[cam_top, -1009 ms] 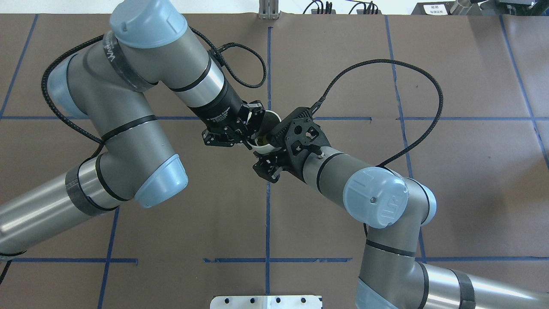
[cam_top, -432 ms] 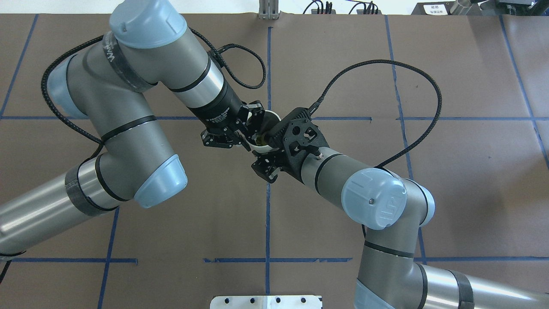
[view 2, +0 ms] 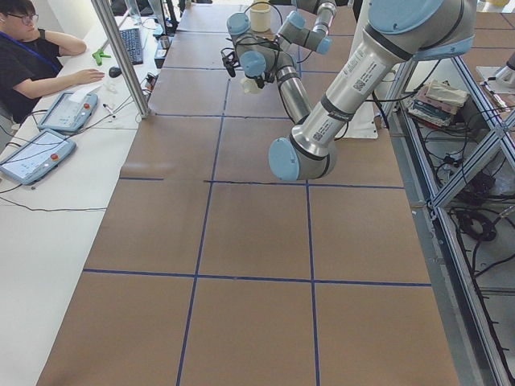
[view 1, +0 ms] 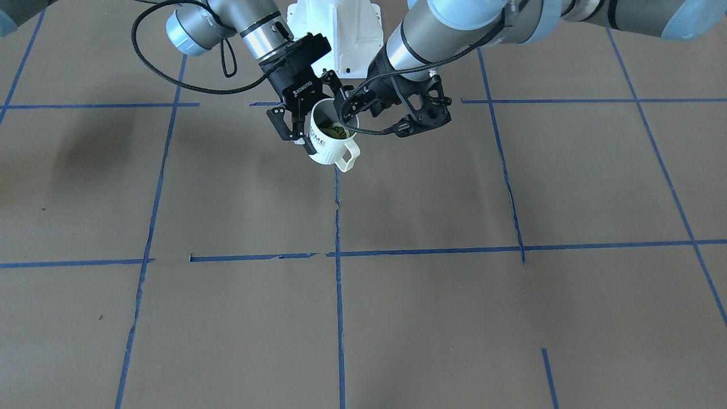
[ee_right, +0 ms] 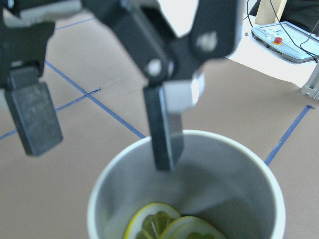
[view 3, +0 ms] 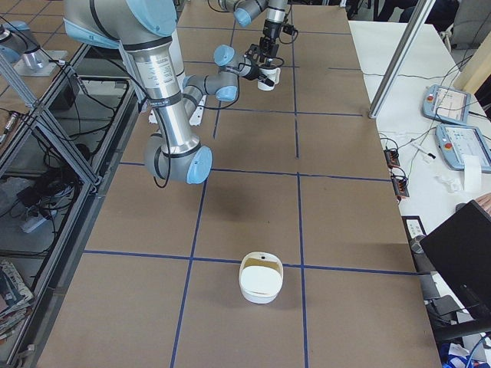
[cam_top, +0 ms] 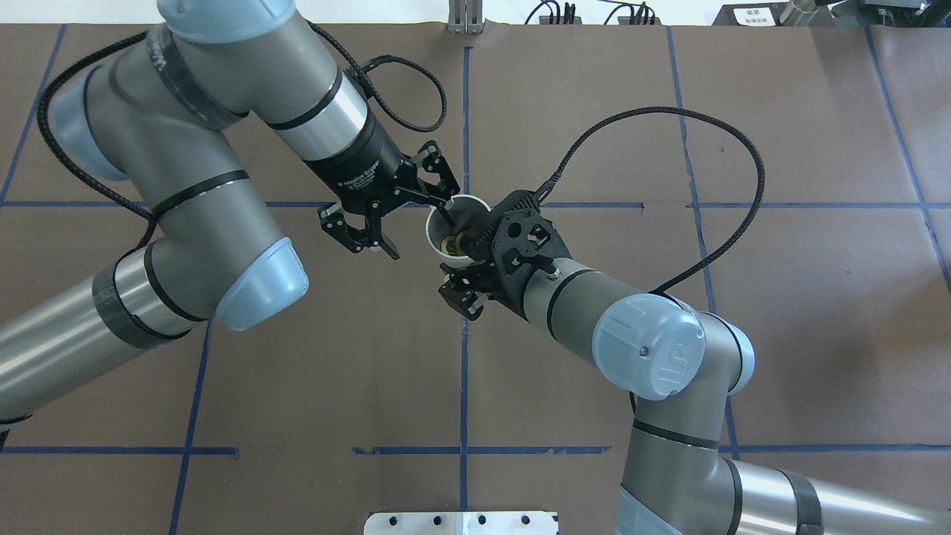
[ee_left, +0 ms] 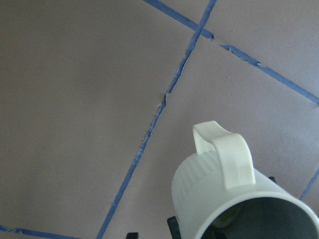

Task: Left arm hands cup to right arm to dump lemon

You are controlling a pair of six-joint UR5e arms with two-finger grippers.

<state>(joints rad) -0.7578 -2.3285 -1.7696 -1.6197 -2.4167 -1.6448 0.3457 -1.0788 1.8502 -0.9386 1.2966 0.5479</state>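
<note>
The white cup (view 1: 328, 149) hangs above the table, its handle toward the front-facing camera and "HOME" on its side. My right gripper (view 1: 306, 139), lettered ROBOTIQ, is closed around the outside of the cup's body. Yellow-green lemon (ee_right: 164, 224) slices lie inside the cup (ee_right: 99, 199). My left gripper (cam_top: 417, 234) is open wide. One of its fingers (ee_right: 164, 129) dips inside the rim without pinching it, and the other stands well off to the side. The left wrist view shows the cup (ee_left: 214, 189) and its handle from close by.
A white bowl (view 3: 261, 277) sits on the brown table toward the robot's right end. The white robot base (view 1: 335, 28) is behind the arms. A seated operator (view 2: 24, 48) and tablets (view 2: 68, 108) are on the side bench. Blue tape lines grid the table.
My left gripper, earlier shut on the cup's rim, has opened wide and its arm has moved up only a little. The cup stays in the right gripper.
</note>
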